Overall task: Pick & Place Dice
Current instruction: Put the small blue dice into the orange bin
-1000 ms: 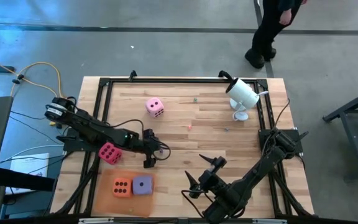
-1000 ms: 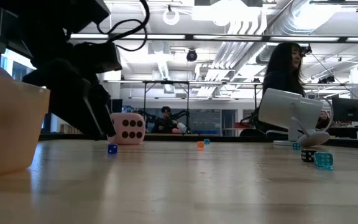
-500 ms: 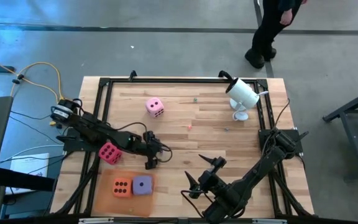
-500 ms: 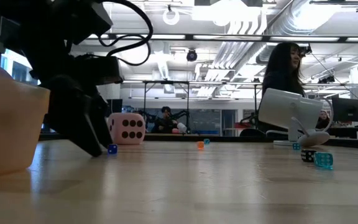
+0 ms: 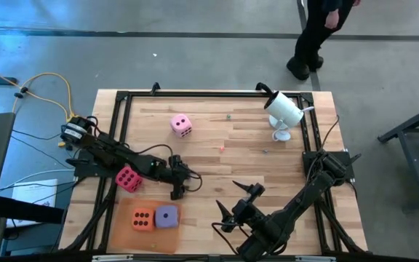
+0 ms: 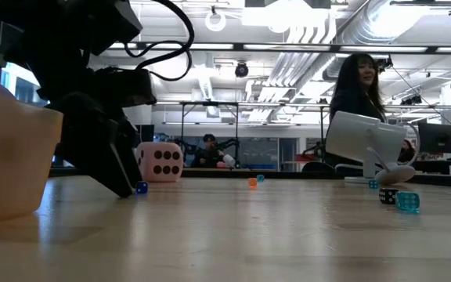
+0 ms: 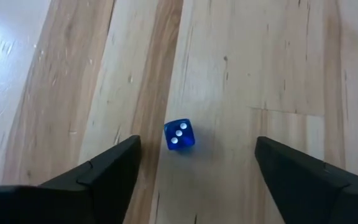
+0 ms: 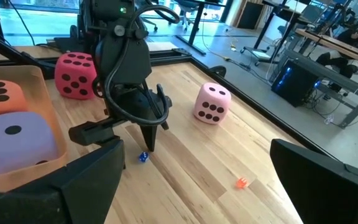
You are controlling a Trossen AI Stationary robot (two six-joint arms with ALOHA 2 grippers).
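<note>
A small blue die point(image 7: 179, 135) lies on the wooden table between the two fingers of my left gripper point(image 7: 197, 142), which is open and slants down over it without touching it. In the high view my left gripper point(image 5: 180, 184) is left of the table's middle. A magenta die point(image 5: 128, 178) sits on the table beside the left arm. A light pink die point(image 5: 180, 125) sits farther back. An orange die point(image 5: 142, 218) and a purple die point(image 5: 167, 216) rest in the flat orange tray point(image 5: 122, 227). My right gripper point(image 5: 237, 201) waits open near the front edge.
A white camera on a stand point(image 5: 282, 113) is at the far right corner. Small loose dice lie on the table: an orange one point(image 6: 252, 182), a dark one point(image 6: 387, 196) and a teal one point(image 6: 407, 201). A person point(image 5: 318, 33) stands beyond the far edge.
My left gripper has sunk toward the table, and its fingertips now stand down around the small blue die. The die has not moved.
</note>
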